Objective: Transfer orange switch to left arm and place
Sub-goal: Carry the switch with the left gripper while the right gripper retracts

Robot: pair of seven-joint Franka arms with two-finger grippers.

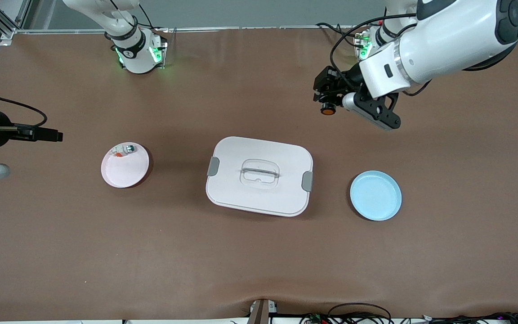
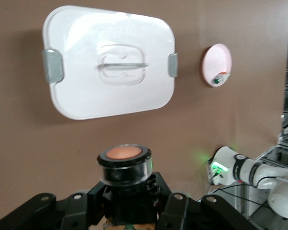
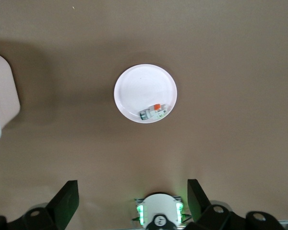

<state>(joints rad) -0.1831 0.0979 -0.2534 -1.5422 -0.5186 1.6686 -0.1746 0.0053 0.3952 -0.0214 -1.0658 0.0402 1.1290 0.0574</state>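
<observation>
The orange switch [image 1: 328,109] is a small black cylinder with an orange end, and my left gripper [image 1: 328,100] is shut on it over bare table toward the left arm's end. In the left wrist view the switch [image 2: 125,165] stands out of the left gripper [image 2: 127,194] with its orange end showing. The white box [image 1: 259,175] sits at the table's middle, and shows in the left wrist view as the box [image 2: 108,62]. My right gripper [image 1: 54,134] hangs open and holds nothing at the right arm's end, above the table beside the pink plate; its fingers [image 3: 67,203] stand wide apart.
A pink plate [image 1: 124,173] lies beside the box toward the right arm's end, with a small white part [image 1: 124,150] on it. A blue plate [image 1: 376,195] lies beside the box toward the left arm's end. The box's corner [image 3: 0,96] shows in the right wrist view.
</observation>
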